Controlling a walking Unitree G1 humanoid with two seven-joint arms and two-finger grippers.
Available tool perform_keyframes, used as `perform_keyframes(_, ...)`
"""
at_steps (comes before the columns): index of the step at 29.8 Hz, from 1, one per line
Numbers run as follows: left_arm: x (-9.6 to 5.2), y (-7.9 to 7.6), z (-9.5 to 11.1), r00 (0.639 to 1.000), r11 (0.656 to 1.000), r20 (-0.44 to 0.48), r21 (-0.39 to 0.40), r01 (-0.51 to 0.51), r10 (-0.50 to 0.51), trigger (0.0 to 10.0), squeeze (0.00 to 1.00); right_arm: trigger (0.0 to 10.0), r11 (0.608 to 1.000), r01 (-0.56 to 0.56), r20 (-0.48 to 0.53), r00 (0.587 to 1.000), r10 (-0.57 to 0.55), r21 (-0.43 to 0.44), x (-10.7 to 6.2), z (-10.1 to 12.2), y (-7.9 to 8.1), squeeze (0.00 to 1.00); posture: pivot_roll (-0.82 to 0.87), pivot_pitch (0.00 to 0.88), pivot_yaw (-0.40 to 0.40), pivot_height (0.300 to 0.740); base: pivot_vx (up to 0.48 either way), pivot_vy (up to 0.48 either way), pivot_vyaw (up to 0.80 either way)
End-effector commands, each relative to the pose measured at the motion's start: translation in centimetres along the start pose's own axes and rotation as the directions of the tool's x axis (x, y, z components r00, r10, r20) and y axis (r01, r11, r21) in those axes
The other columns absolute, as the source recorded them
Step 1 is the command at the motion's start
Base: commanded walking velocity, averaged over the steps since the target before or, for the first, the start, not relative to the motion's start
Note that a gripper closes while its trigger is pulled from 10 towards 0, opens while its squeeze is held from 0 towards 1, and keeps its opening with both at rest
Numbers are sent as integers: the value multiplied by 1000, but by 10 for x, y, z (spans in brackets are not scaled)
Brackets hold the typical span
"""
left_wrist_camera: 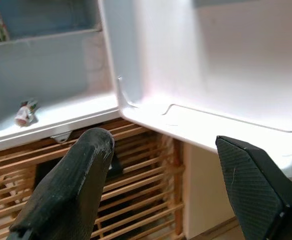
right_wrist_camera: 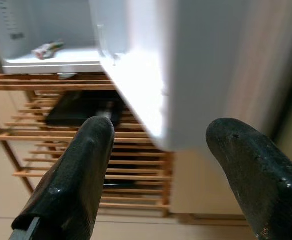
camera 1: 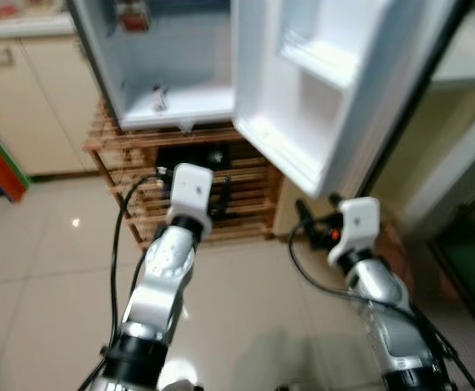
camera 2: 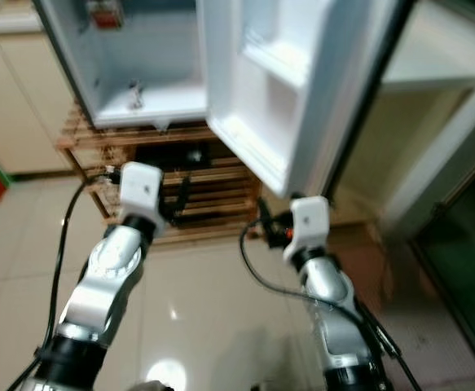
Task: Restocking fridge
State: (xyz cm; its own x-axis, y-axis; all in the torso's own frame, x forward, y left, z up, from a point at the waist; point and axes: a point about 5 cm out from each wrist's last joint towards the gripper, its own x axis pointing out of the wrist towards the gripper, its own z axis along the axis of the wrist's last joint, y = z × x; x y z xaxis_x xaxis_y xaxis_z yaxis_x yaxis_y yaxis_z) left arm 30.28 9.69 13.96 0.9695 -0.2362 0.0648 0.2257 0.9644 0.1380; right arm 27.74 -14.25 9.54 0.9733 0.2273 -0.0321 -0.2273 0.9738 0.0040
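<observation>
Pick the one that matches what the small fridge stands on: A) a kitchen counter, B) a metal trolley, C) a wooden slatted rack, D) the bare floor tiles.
C. The open fridge rests on a wooden slatted rack, whose slats run beneath the fridge floor in the left wrist view too; floor tiles lie lower down, under the rack.

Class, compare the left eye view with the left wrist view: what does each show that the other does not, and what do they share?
Left eye alone: both silver arms, the right gripper, the tiled floor and the cream cabinet.
Left wrist alone: the left gripper close up, its two black fingers spread open.
Shared: the open fridge, its white door, a small item on the fridge floor, and the wooden rack beneath.
</observation>
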Motion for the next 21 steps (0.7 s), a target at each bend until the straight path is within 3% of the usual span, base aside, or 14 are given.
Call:
perform_keyframes(1,-2,6,-2,1000,1000,-8,0,-17,17,10000,0,10000,1000,-28,8,1000,28,11,1,1,7,0,-96,30,35,740,0,-480,0)
perform_keyframes(4,-3,5,-1,1000,1000,1,-17,-17,17,10000,0,10000,1000,-30,4,1000,30,10,0,0,7,0,-96,26,33,740,0,-457,0)
perform_keyframes(6,-4,6,0,999,998,12,-62,-28,29,10000,0,10000,999,-32,0,999,32,9,-1,-1,5,0,-97,23,31,740,0,0,0)
perform_keyframes(12,-3,7,0,999,998,13,-55,-34,35,10000,0,10000,999,5,-20,1000,-4,52,-2,-3,-8,0,-101,23,28,740,0,0,0)
perform_keyframes(18,0,5,0,999,998,14,-56,-28,29,10000,0,10000,992,122,-20,992,-123,-12,17,4,-42,0,-101,23,22,740,0,0,0)
perform_keyframes(21,3,7,0,999,999,2,-31,-39,39,10000,0,10000,993,120,-3,993,-120,-10,21,11,-46,0,-94,23,18,740,0,0,0)
